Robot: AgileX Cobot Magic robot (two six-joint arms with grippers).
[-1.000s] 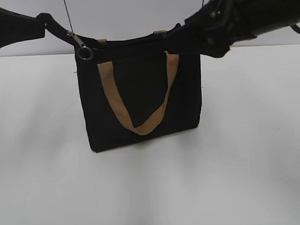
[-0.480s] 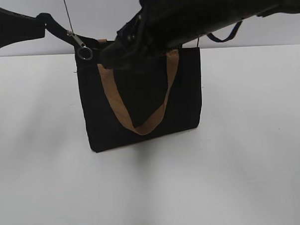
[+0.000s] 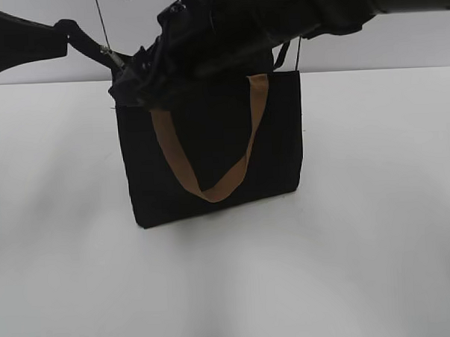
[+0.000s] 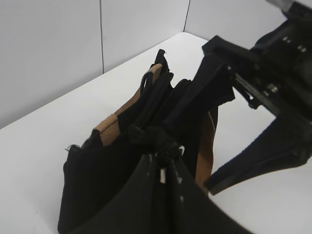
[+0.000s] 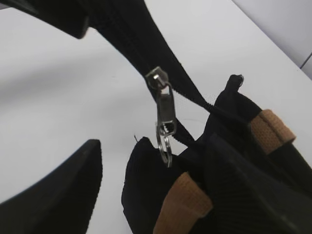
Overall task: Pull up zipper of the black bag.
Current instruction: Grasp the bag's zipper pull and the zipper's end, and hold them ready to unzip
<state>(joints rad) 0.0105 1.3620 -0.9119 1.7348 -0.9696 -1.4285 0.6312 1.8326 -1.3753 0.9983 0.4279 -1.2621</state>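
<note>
Black bag (image 3: 209,150) is standing upright on the white table (image 3: 378,244), roughly center of the exterior view, tan handle (image 3: 211,185) hanging in a loop down its front face. Left gripper (image 3: 62,32) is coming in from 10 o'clock and clamping the black zipper tail strap (image 5: 141,44) that runs off the bag's top-left corner; in the left wrist view its fingers (image 4: 161,195) are sitting closed together on that strap, pulling it taut away from the bag. Right gripper (image 3: 143,82) is reaching across from 2 o'clock, its arm covering most of the bag's top edge, tip sitting at the bag's upper-left corner. Its jaws are standing apart: in the right wrist view one finger (image 5: 53,195) is showing at 7 o'clock and the other at 4 o'clock, with the bag's corner and a tan handle between them. The zipper (image 5: 165,114) is hanging in that gap, silver slider on the strap at center frame, pull and ring dangling toward 6 o'clock, just above the bag's corner opening. Neither finger is touching the pull. Left wrist view is showing the right gripper's open fingers (image 4: 263,163) at 3 o'clock, straddling the bag top, second tan handle (image 4: 109,129) at 9 o'clock.
</note>
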